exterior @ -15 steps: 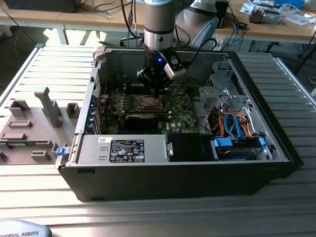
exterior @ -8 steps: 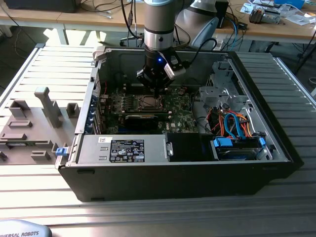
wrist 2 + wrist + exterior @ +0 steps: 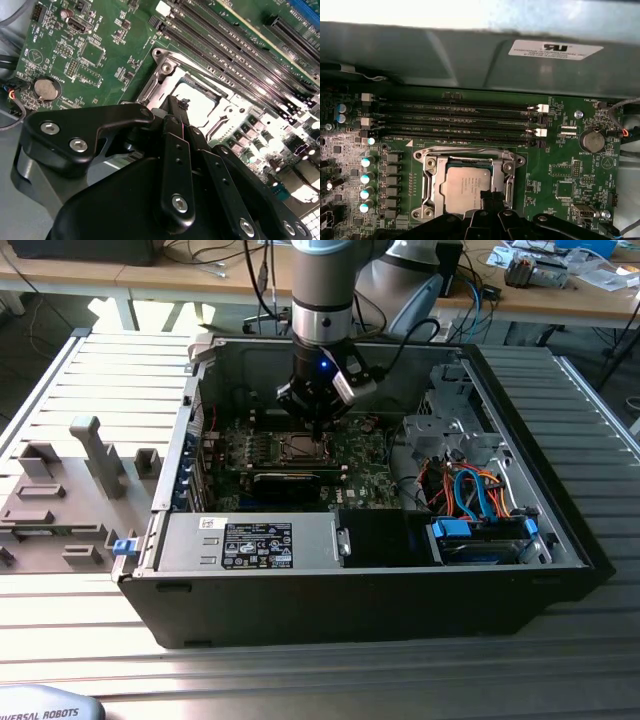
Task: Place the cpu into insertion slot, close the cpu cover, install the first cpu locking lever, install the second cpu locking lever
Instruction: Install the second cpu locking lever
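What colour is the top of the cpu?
Silver-grey metal; the cpu shows best in the first wrist view.

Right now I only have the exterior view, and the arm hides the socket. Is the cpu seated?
Observer: Yes. In the first wrist view the cpu lies flat on the board, silver top up.
Operator: And the cpu cover?
Observer: The cpu cover lies flat around the chip, and its window frames the silver top.
Operator: Where exactly is the gripper?
Observer: In the second wrist view the gripper has its tip at the cpu's edge, and the jaws look closed together.
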Robot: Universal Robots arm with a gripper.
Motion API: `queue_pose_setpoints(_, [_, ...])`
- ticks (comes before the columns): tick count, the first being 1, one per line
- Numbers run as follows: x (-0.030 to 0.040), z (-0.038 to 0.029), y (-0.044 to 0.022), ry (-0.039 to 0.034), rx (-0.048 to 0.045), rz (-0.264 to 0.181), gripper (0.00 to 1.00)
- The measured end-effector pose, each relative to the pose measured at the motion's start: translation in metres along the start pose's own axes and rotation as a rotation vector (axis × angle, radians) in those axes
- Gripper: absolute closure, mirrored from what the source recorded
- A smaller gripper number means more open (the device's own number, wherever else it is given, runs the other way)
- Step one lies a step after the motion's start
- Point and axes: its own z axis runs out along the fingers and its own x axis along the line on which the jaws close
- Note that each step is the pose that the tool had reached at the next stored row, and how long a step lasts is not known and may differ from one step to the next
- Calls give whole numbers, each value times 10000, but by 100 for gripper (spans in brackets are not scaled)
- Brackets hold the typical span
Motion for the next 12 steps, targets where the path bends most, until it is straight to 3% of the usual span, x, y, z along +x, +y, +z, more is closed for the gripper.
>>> queue_pose_setpoints(5, [3,2,-53,-1,-9,0,89])
queue_pose_setpoints(12, [5,4,-75,-1,-9,0,89])
